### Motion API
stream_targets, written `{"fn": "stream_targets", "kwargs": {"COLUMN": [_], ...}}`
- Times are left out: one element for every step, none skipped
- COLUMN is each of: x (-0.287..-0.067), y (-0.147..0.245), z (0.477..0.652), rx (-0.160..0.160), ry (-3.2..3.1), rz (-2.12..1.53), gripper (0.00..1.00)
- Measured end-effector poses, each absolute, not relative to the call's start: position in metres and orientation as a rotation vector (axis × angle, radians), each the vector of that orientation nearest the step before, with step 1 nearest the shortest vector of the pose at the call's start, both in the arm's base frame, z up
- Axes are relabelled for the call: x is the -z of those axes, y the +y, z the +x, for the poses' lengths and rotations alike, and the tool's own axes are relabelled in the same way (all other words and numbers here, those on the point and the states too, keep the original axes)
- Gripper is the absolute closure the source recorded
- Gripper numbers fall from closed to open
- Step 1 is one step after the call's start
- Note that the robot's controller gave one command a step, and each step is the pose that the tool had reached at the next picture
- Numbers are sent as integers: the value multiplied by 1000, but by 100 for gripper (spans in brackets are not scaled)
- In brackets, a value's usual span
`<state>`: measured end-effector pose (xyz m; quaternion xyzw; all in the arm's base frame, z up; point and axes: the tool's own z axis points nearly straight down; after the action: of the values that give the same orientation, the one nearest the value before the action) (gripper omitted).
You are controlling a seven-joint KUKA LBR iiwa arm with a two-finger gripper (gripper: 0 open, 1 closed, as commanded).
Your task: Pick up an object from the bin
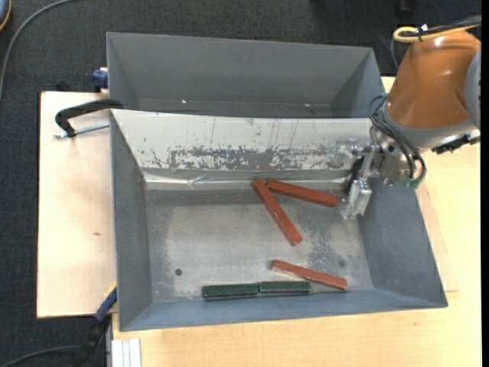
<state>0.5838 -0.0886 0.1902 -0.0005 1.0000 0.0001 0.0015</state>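
Tool [355, 199]: you have it hanging low at the right side of the bin [229, 75], near the foot of the back wall and just inside the right-hand slope. I cannot tell from this view how wide it stands, and I see nothing in its hold; enter that as unconfirmed. The orange arm cover [432, 79] sits above the bin's right rim, which accounts for the tool entering from that side.

Contents: four long bars, all lying flat on the floor, as you would expect where sloping walls let loose things slide to the bottom.
- The upper red bar [302, 194] lies nearly along the back wall. Its right end is just beside the tool, and I cannot say whether the two touch.
- The slanting red bar [276, 212] meets the upper one at their left ends, so the pair forms a narrow V opening to the right.
- The lower red bar [308, 275] lies near the front wall, well apart from the tool.
- The dark green bar [256, 289] lies along the front wall, just beside the lower red one.

Assessment: the pick is not yet made. The upper red bar is the nearest candidate, in my judgement. Note two risks: the back wall leaves little room behind that bar, and a grip at its far end would let it tip or swing. Where it meets the slanting bar, a lift may drag the second along.
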Motion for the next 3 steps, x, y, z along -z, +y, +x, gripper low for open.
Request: {"fn": "stream_targets", "kwargs": {"x": [-117,-192,-68], "y": [-33,-49,-39], "z": [578,589,590], "rx": [-3,-3,-1], "ry": [3117,3063,3110], "rz": [400,646,461], "gripper": [0,0,0]}}
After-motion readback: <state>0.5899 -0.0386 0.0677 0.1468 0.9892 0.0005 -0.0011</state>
